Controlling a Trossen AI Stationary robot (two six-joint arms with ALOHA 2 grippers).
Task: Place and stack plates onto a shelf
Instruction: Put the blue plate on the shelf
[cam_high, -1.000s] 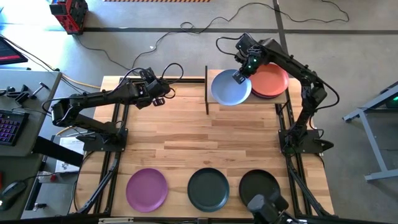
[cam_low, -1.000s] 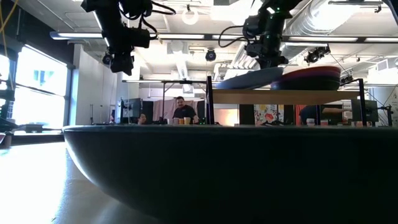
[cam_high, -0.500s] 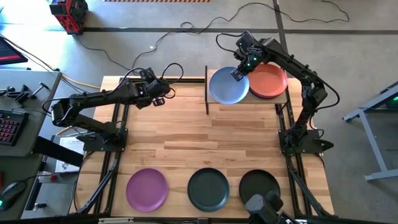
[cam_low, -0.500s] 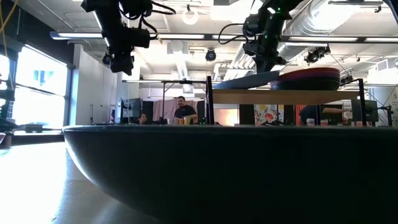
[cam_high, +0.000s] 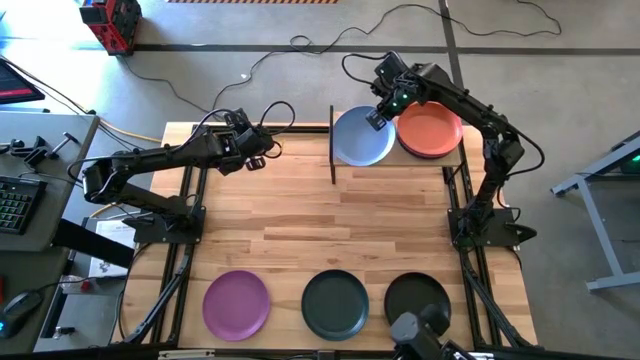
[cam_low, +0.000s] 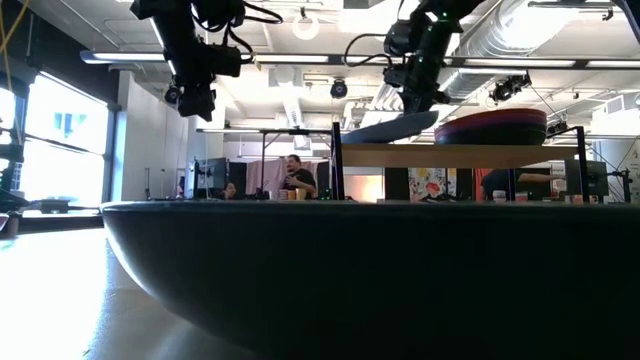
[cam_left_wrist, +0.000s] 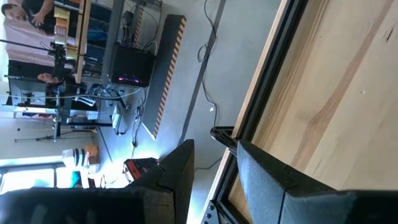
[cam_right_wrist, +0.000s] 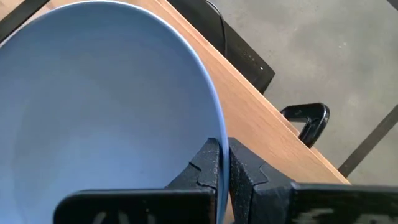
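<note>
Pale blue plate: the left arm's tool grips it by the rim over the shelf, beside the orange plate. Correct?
Not quite: the right tool grips the pale blue plate, as the high view shows. The left tool hangs over the table away from it. The rest holds: rim grip, over the shelf, beside the orange plate.

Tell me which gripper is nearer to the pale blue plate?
Right. The right gripper grips the pale blue plate at its rim; the left gripper hovers apart, beyond the shelf's post.
</note>
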